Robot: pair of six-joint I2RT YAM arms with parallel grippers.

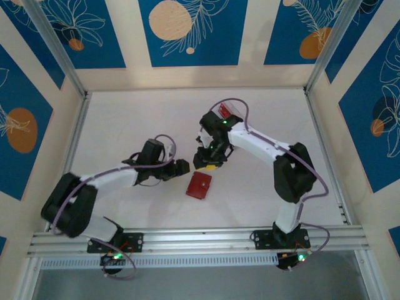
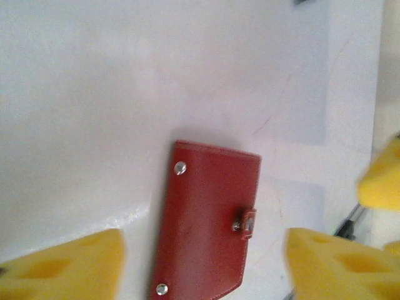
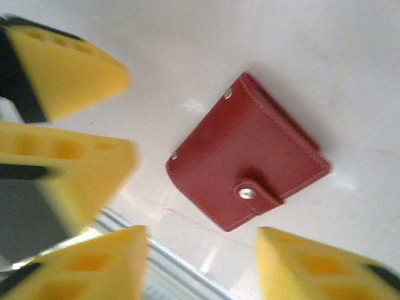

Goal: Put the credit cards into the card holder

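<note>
Wallet (image 1: 199, 185) is lying flat and folded shut on the white surface (image 1: 125, 119), mid-field between the two arms. Tab (image 3: 265, 199) is wrapping over the open edge and the snap (image 3: 248, 193) is looking seated, so it's holding itself closed. Whether the cards are sitting inside I can't tell, since the cover is hiding the pockets.

Material: red leather-look cover, smooth and slightly glossy, with stitching running round the edge. Shape is squarish with rounded corners. Two silver studs (image 3: 228, 94) are sitting along one side, and a dark slit is showing at the far edge where the halves meet.

Left claw (image 1: 180, 167) is hanging just beside the wallet. Its yellow foam pads (image 2: 69, 262) are standing wide apart, gripping nothing, with the wallet lying below the gap. Right claw (image 1: 210, 164) is hovering just behind the wallet. Its pads (image 3: 312, 265) are also parted and empty. Both are looking like released poses, not grasps.

Surface is matte and pale, slightly blurry in the wrist views.
</note>
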